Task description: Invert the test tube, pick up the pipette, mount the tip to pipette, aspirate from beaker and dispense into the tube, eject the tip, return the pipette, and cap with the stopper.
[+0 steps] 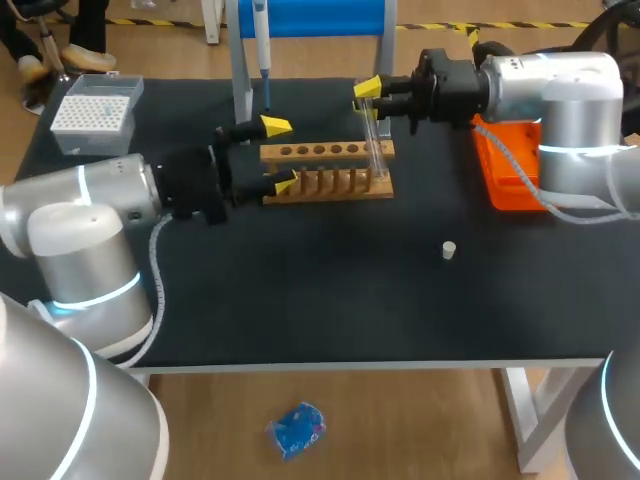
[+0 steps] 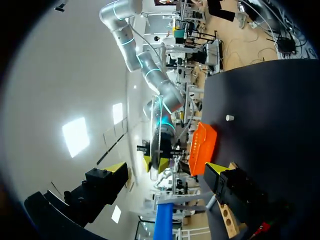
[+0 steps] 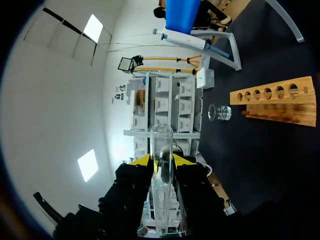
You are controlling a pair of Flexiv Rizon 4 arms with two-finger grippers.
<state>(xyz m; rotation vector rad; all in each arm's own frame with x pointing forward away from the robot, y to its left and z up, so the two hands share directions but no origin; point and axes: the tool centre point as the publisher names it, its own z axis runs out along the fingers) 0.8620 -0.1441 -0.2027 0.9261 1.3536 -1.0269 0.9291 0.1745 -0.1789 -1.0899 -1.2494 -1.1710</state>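
Clear test tube [image 1: 376, 145] sideways in right hand [image 1: 371, 98]

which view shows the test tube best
Right wrist view: the test tube fills the foreground, held in the right gripper with a finger on each side. Head view shows only faint glass by the rack. Left wrist view shows the tube's whole length, at a distance.

Level: bright and even across the table [image 1: 300, 310].
Source: white ceiling panels [image 2: 76, 136], in sight from both wrists.
Glare: soft sheen on the pale shells of the left arm [image 1: 80, 215] and right arm [image 1: 570, 95]; glints along the tube [image 3: 161, 175].
Shadows: faint and short under the rack [image 1: 330, 188], lost on the black top.
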